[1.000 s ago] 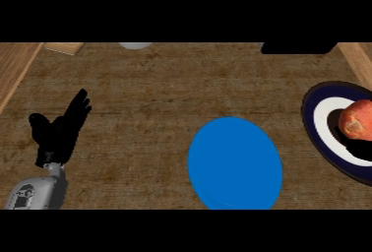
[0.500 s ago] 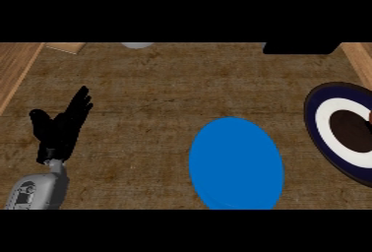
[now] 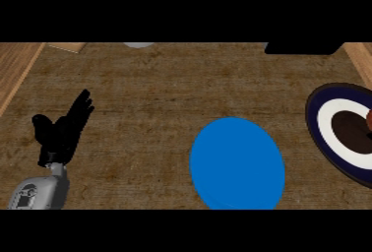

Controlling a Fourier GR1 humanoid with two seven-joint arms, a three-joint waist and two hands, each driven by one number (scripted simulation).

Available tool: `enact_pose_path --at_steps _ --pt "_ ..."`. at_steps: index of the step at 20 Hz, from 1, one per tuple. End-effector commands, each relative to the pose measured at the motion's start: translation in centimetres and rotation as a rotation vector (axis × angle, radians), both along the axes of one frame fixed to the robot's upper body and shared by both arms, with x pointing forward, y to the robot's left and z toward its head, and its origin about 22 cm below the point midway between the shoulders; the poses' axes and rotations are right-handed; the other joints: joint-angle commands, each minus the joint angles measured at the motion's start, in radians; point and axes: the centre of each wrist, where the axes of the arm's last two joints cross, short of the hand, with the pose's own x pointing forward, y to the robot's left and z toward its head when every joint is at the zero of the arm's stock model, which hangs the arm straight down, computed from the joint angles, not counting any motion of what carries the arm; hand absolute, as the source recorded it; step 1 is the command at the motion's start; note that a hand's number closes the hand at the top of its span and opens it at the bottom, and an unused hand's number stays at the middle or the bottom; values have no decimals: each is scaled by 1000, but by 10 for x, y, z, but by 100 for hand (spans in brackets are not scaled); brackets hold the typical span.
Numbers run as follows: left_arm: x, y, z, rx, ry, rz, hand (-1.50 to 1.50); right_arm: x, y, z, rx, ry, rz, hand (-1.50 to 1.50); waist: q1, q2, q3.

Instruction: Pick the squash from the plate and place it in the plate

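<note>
A plain blue plate (image 3: 236, 163) lies flat on the brown counter, a little right of the middle. At the right edge lies a dark navy plate (image 3: 325, 106) with a white ring and a dark brown centre, cut off by the frame. Only a reddish sliver of the squash (image 3: 370, 119) shows, at the frame's right border over that plate. My left hand (image 3: 62, 130) rests open at the left with fingers pointing up, well away from both plates. My right hand does not show.
A wooden border (image 3: 15, 69) runs along the counter's left side, and another shows at the top right corner. At the back edge sit a tan block (image 3: 65, 47), a small grey round thing (image 3: 138, 45) and a black object (image 3: 301, 47).
The squash lay in the middle of the ringed plate a second ago; it has since gone to the right, almost out of view. The left hand has stayed put.
</note>
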Motion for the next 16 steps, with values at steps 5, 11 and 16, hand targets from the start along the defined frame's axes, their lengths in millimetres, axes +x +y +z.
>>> enact_pose_path --at_steps 5,11,16 --pt "7 -12 10 -18 0 -4 0 -9 -37 -16 40 -98 127 -150 -4 -1 0" --pt "1 1 -2 0 26 32 0 1 -32 14 149 -477 240 -150 -35 -10 -1" --pt "-7 3 -3 2 9 40 0 -16 -43 21 360 -507 193 -150 -31 -12 -3"
